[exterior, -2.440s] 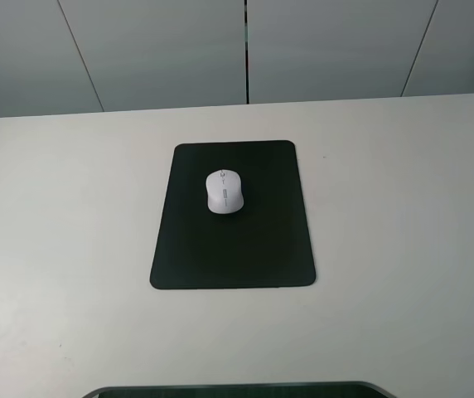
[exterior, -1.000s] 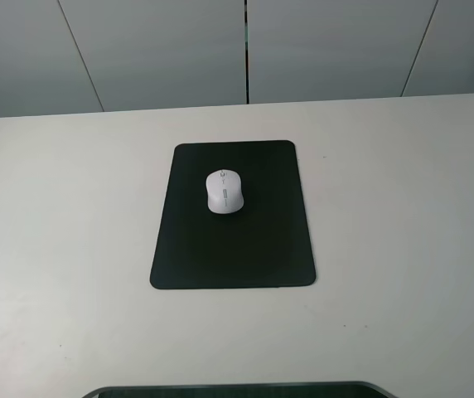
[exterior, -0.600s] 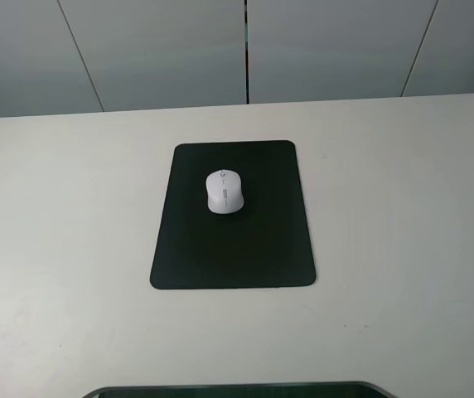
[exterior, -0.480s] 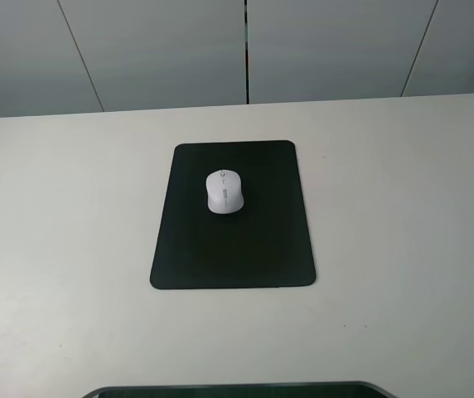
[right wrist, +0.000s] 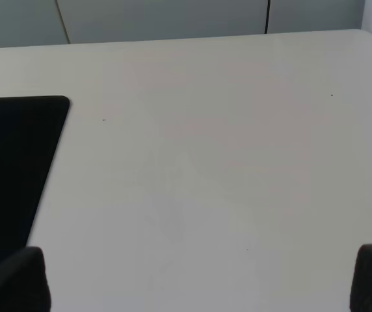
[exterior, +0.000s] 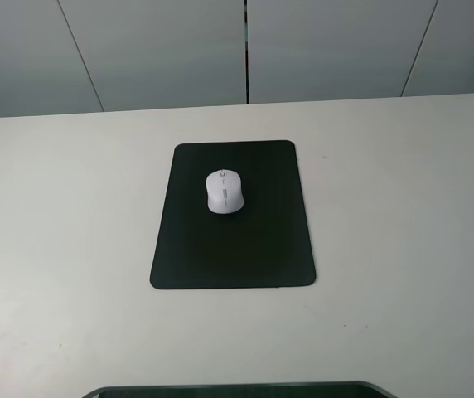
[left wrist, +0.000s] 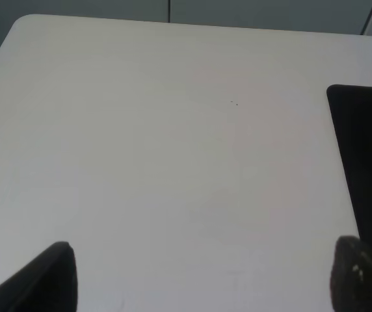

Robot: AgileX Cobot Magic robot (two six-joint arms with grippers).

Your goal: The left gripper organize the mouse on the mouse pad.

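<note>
The white mouse lies on the far half of the black mouse pad, its long axis along the pad's length, in the middle of the white table. No arm shows in the exterior high view. In the left wrist view my left gripper stands open, its two dark fingertips far apart over bare table, with the pad's edge beside it. My right gripper is likewise open over bare table, the pad's corner to one side. The mouse is hidden from both wrist views.
The white table reaches to a grey panelled wall at the back. A dark curved edge of the robot base shows at the table's near side.
</note>
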